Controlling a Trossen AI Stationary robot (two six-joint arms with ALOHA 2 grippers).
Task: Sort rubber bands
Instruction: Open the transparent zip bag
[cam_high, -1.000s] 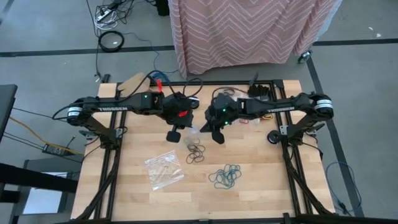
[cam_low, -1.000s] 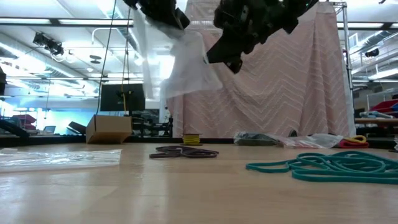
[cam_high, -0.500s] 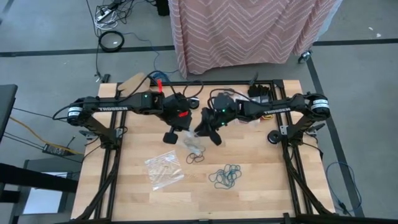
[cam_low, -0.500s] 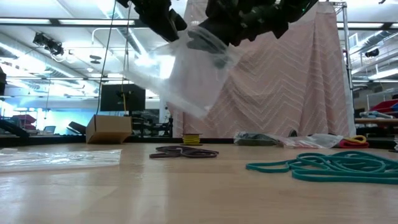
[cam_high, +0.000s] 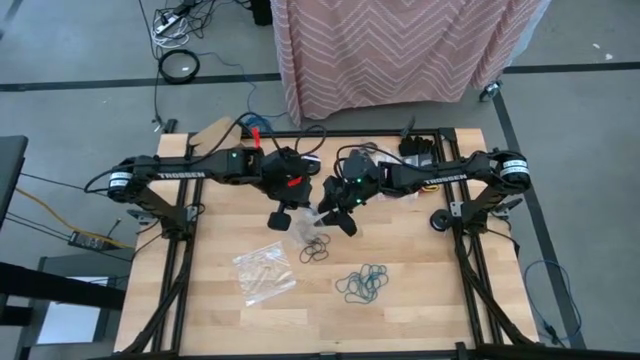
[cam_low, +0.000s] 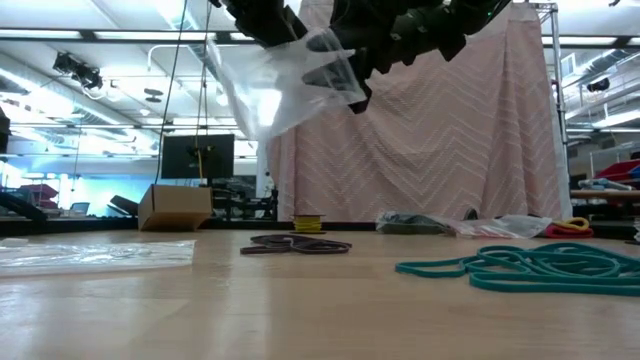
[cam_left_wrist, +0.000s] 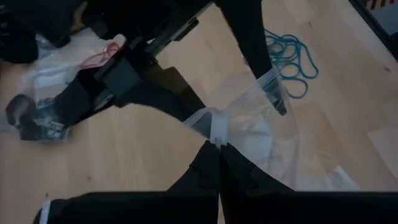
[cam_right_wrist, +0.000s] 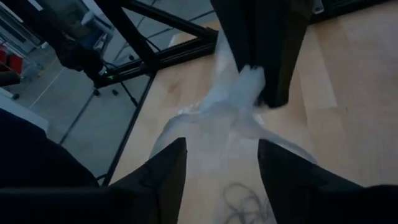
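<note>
Your left gripper (cam_left_wrist: 217, 163) pinches the clear plastic bag (cam_low: 285, 80) aloft; your right gripper (cam_right_wrist: 221, 165) gapes wide at it. Below: brown rubber bands (cam_high: 315, 245), teal rubber bands (cam_high: 362, 283) nearer the front edge.

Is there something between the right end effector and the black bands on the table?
Yes. The clear bag, pinched by the left end effector, hangs in the air at the open right end effector, above the black bands.

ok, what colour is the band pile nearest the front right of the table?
Teal rubber bands; the low view shows it best.
</note>
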